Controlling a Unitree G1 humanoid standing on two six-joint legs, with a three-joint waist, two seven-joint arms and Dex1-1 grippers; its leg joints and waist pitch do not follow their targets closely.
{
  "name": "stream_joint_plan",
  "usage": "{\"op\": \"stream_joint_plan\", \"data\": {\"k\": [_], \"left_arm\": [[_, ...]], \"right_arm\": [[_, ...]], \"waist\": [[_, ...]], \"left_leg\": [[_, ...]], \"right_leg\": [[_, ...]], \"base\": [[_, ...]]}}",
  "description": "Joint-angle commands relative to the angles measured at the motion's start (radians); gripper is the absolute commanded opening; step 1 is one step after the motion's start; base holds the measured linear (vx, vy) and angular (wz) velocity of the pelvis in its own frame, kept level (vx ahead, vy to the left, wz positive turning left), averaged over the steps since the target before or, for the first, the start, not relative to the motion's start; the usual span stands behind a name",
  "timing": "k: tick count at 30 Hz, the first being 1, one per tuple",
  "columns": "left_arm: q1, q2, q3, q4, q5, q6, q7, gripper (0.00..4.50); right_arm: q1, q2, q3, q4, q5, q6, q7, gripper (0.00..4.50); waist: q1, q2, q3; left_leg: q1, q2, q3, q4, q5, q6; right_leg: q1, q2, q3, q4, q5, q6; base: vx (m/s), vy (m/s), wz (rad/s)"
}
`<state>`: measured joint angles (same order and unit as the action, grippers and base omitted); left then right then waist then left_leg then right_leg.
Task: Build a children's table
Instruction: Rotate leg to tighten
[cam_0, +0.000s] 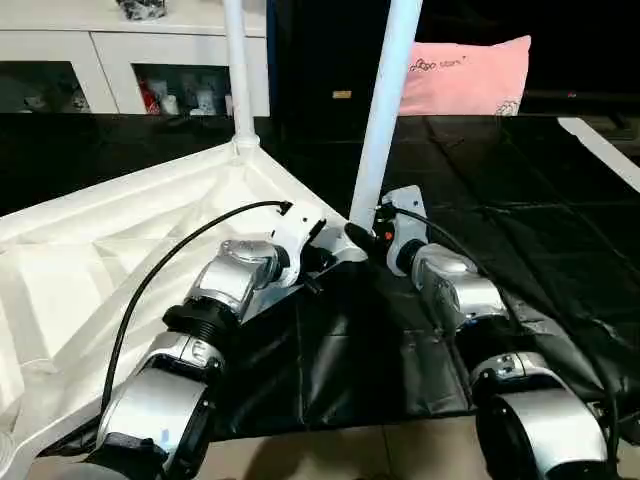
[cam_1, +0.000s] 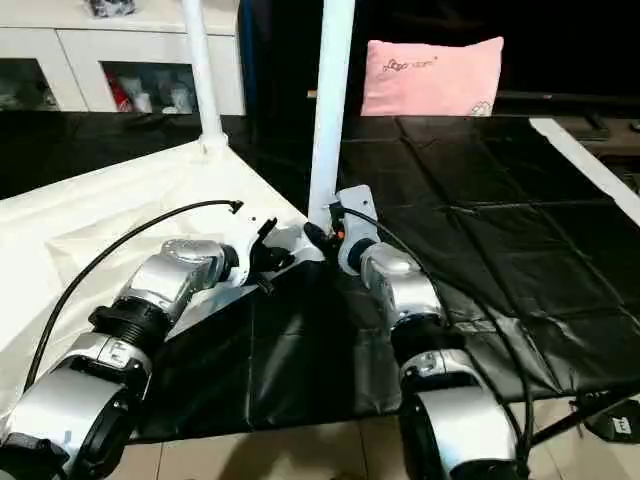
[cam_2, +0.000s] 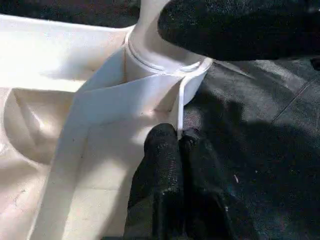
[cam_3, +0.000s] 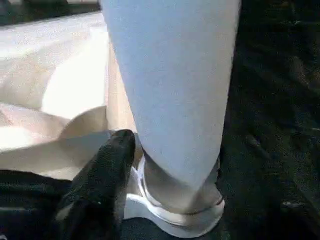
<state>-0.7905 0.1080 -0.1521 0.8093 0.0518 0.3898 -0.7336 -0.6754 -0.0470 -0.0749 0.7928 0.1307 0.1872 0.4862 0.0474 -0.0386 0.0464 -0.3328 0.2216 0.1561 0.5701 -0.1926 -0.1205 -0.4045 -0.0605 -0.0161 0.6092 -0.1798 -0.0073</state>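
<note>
The children's table top (cam_0: 120, 240) lies upside down on a black mat, ribbed underside up. Two white tube legs stand upright in its corner sockets: one at the far corner (cam_0: 237, 70) and one at the near corner (cam_0: 388, 100). My left gripper (cam_2: 178, 137) is shut on the thin raised rim just beside the near corner socket (cam_2: 165, 65). My right gripper (cam_0: 372, 237) is at the foot of the near leg (cam_3: 175, 90), right above the socket, coming in from the opposite side to the left gripper (cam_1: 272, 250).
The black mat (cam_0: 540, 220) spreads to the right and in front of the table top. A pink pillow (cam_0: 465, 75) leans at the back, and a white cabinet with glass doors (cam_0: 100, 60) stands at the back left. A white strip (cam_0: 600, 150) lies at the far right.
</note>
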Motion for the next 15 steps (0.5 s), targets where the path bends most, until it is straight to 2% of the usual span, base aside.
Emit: {"op": "stream_joint_plan", "data": {"k": [1, 3, 6, 8, 12, 13, 15], "left_arm": [[-0.005, -0.029, -0.033, -0.002, -0.005, -0.053, -0.034, 0.00], [0.003, -0.012, -0.044, -0.005, 0.004, -0.061, -0.053, 0.00], [0.020, 0.024, -0.066, -0.014, 0.017, -0.087, -0.105, 0.00], [0.028, 0.042, -0.082, -0.023, 0.022, -0.112, -0.143, 0.00], [0.037, 0.067, -0.103, -0.028, 0.035, -0.130, -0.190, 0.00], [0.041, 0.077, -0.117, -0.028, 0.046, -0.149, -0.212, 0.00], [0.046, 0.085, -0.131, -0.028, 0.047, -0.165, -0.238, 0.00]], "right_arm": [[0.037, 0.047, 0.059, -0.007, 0.035, 0.044, 0.132, 3.06], [0.069, 0.008, 0.066, -0.048, 0.033, 0.034, 0.176, 3.38], [0.140, -0.085, 0.067, -0.140, 0.042, 0.030, 0.272, 3.59], [0.170, -0.135, 0.064, -0.190, 0.057, 0.028, 0.320, 3.69], [0.206, -0.204, 0.056, -0.251, 0.076, 0.018, 0.393, 4.03], [0.227, -0.240, 0.056, -0.297, 0.091, 0.013, 0.449, 4.15], [0.256, -0.285, 0.061, -0.356, 0.108, 0.017, 0.522, 4.37]], "waist": [[0.004, 0.000, -0.056], [0.003, -0.001, -0.055], [0.011, -0.001, -0.055], [0.009, -0.003, -0.057], [0.016, -0.002, -0.054], [0.019, 0.000, -0.054], [0.023, -0.003, -0.053]], "left_leg": [[-0.013, -0.010, 0.018, -0.064, -0.198, 0.040], [-0.016, -0.010, 0.018, -0.064, -0.192, 0.042], [-0.017, -0.009, 0.018, -0.063, -0.183, 0.052], [-0.017, -0.008, 0.019, -0.062, -0.170, 0.057], [-0.013, -0.006, 0.023, -0.059, -0.166, 0.063], [-0.013, -0.005, 0.022, -0.060, -0.170, 0.064], [-0.016, -0.005, 0.021, -0.060, -0.172, 0.066]], "right_leg": [[0.049, -0.046, 0.021, -0.081, -0.219, -0.193], [0.053, -0.046, 0.021, -0.079, -0.204, -0.201], [0.058, -0.047, 0.022, -0.081, -0.192, -0.198], [0.056, -0.046, 0.022, -0.077, -0.165, -0.210], [0.052, -0.046, 0.023, -0.078, -0.161, -0.223], [0.053, -0.046, 0.022, -0.079, -0.166, -0.221], [0.056, -0.046, 0.022, -0.079, -0.167, -0.214]], "base": [[0.000, 0.000, 0.00], [0.000, 0.000, 0.00], [0.000, 0.000, 0.00], [0.000, 0.000, 0.00], [0.000, 0.000, 0.00], [0.000, 0.000, 0.00], [0.000, 0.000, 0.00]]}}
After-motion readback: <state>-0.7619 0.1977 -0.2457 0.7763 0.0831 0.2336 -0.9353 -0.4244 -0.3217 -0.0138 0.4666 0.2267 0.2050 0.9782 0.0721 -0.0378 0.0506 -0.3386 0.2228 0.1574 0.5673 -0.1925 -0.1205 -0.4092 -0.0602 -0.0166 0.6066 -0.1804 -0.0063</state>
